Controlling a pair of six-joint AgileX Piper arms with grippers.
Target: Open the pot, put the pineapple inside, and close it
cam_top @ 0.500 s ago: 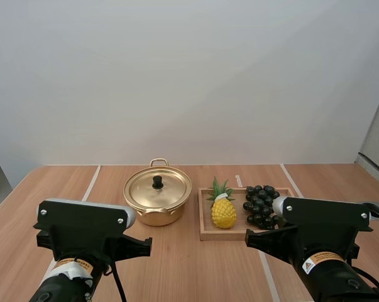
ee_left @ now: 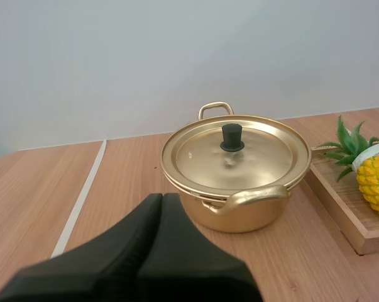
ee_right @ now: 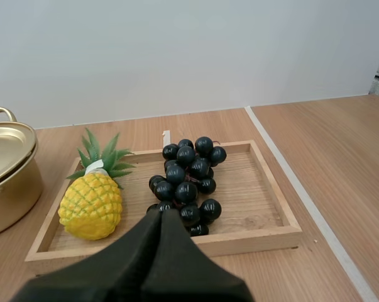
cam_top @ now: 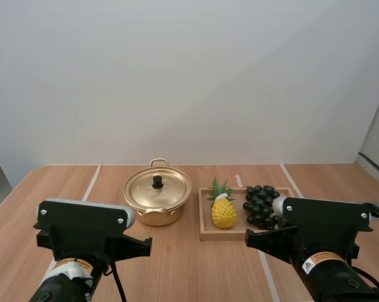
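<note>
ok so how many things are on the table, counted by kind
pot: 1
lid: 1
pineapple: 1
bunch of grapes: 1
wooden tray: 1
total: 5

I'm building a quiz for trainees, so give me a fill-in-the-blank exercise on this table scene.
The lid sits ___ the pot.
The pineapple lies in the tray, ___ the pot and the grapes.
The left gripper and the right gripper are both ___.
Missing words: on; between; shut.
</note>
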